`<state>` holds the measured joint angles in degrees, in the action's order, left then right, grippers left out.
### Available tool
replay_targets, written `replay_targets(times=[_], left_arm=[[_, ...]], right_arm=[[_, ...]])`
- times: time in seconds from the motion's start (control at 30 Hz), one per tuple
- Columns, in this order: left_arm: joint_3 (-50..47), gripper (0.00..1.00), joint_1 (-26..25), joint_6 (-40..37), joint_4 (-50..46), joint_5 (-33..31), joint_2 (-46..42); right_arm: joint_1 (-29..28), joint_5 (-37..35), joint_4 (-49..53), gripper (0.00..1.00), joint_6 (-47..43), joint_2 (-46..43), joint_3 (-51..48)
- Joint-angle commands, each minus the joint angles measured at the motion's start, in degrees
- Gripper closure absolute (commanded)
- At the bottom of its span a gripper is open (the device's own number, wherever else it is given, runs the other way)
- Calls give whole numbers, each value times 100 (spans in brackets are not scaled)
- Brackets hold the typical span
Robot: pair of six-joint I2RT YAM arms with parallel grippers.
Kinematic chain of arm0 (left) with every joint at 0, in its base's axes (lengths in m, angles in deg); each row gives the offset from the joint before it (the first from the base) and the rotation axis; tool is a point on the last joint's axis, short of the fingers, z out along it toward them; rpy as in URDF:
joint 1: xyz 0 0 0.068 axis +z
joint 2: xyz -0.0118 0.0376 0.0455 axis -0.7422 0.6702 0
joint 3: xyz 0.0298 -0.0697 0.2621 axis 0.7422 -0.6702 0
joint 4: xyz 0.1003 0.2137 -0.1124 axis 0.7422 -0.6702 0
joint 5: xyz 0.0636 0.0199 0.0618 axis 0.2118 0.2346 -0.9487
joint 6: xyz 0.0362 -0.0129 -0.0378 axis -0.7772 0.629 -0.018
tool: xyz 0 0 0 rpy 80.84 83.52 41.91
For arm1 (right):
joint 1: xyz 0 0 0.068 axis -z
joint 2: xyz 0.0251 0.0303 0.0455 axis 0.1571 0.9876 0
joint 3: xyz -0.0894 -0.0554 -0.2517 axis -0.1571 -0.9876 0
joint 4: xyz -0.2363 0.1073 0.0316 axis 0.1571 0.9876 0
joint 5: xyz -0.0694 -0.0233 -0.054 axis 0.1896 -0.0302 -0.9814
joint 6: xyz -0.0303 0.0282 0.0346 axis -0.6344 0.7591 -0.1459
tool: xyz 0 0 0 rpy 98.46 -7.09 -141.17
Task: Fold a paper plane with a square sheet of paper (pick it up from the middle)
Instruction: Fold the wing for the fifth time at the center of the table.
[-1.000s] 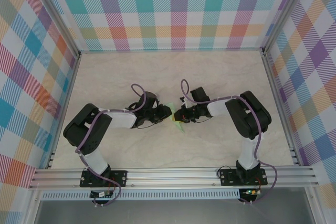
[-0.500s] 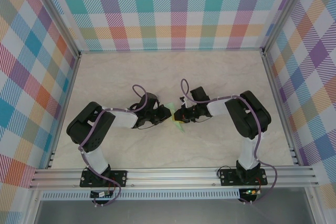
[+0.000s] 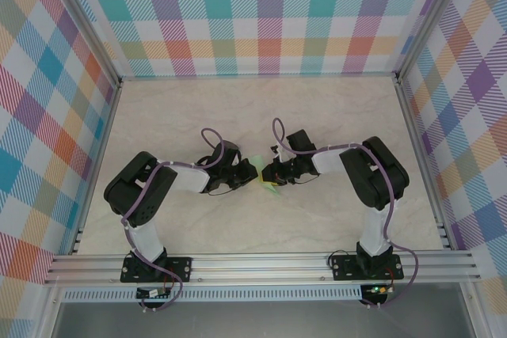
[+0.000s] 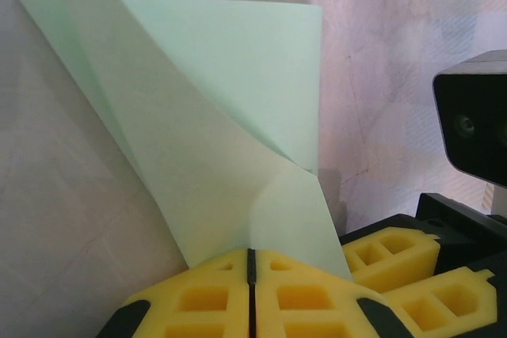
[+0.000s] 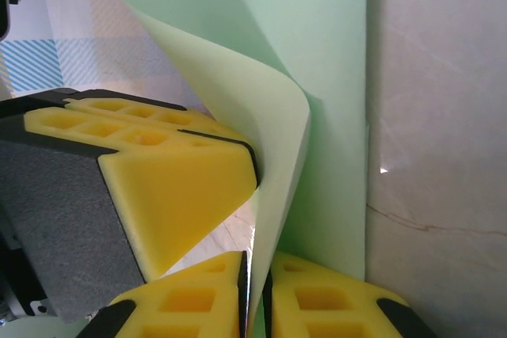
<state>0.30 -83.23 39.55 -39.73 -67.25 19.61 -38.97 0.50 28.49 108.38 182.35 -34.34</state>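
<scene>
From above, both arms are folded the same way: each rises from its base at the near rail, bends at an elbow pushed outward, and turns its forearm in toward the middle of the bench (image 3: 317,100). The left pincer (image 3: 252,173) and the right pincer (image 3: 269,175) meet tip to tip there, low over the surface.

The square sheet of paper (image 3: 271,188) sits between and just below the two tips, with a pale green corner poking out on the near side of the right pincer.

In the left wrist view, the left pincer (image 4: 249,255) has its yellow pads pressed flat together, with the paper (image 4: 238,93) caught at their tips. From there the paper fans up and away, one flap folded over the rest. The right pincer (image 4: 400,275) is just to its right, almost touching.

In the right wrist view, the right pincer (image 5: 253,279) has its pads nearly together, and the paper's (image 5: 317,37) edge runs through the thin slit between them. I cannot tell whether they press on it. The sheet curls leftward against the tip of the left pincer (image 5: 252,154).
</scene>
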Motion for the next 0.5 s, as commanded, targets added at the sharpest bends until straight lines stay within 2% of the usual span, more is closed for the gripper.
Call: replay_targets(times=[0.0, 0.23, 0.47], left_arm=[[135, 92, -63, -94, -338, -169, 110], [154, 93, -59, -122, -354, -112, 125], [131, 93, -64, -155, -345, -64, 102]], right_arm=[[31, 54, 344, 83, -19, -177, 75], [31, -43, 805, 77, -80, -529, 49], [31, -152, 1193, 78, -59, -723, -129]])
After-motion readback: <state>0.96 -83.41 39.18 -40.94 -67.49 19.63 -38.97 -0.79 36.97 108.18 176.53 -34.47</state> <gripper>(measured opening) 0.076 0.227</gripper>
